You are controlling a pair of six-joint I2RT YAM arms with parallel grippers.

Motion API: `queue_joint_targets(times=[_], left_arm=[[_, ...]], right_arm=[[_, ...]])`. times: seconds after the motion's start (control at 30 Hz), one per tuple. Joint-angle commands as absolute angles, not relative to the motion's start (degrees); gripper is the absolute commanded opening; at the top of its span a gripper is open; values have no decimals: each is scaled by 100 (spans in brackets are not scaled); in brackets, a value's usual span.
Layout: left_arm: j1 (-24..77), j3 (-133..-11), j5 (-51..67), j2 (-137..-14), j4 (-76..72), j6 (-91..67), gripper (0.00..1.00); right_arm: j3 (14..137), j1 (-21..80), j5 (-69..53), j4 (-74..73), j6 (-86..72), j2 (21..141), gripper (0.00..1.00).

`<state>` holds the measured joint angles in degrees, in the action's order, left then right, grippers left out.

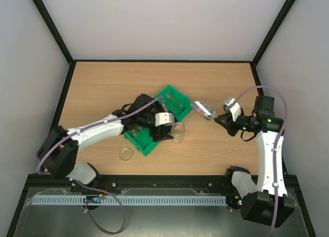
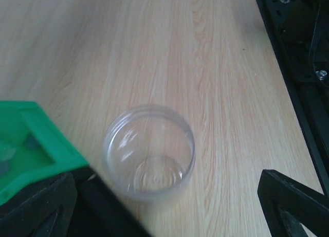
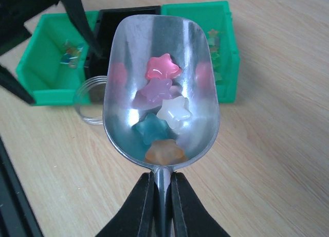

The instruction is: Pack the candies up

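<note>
Top view: a green plastic compartment bin [image 1: 148, 146] lies diagonally on the light wooden table [image 1: 103, 88]. The left gripper [image 1: 167, 134] is over the bin's right edge, next to a clear round plastic jar [image 1: 178, 132] that stands touching or just beside that edge. A clear round lid [image 1: 126, 153] lies just off the bin's near-left side. The right gripper [image 1: 220, 117] holds a silver metal scoop [image 1: 204, 109] right of the bin, apart from it. Left wrist view: the left gripper [image 2: 167, 183] is released, fingers spread wide. The jar [image 2: 149, 152] stands upright and empty, just right of the bin's corner [image 2: 31, 144]. Right wrist view: the right gripper [image 3: 163, 180] is clenched on the scoop's handle. The scoop's bowl [image 3: 154, 36] carries five star-shaped candies [image 3: 163, 67], pink, purple, white, teal and orange. More candies lie in the bin's outer compartments [image 3: 226, 47].
</note>
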<state>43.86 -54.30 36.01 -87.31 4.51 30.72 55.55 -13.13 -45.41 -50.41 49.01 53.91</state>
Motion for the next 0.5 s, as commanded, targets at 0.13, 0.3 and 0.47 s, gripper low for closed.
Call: queue_joint_targets(times=[0.13, 0.3, 0.47], left_arm=[[3580, -4760, 2705, -7239, 387, 2139, 99], [3316, -5030, 1567, -7126, 572, 1308, 99], [2683, -5509, 1747, -7517, 1199, 835, 99]], right_arm=[[5741, -699, -4674, -6040, 5685, 5452, 1], [6012, -410, -4342, -6345, 5930, 5652, 1], [6123, -242, -4047, -6667, 6423, 5626, 1]])
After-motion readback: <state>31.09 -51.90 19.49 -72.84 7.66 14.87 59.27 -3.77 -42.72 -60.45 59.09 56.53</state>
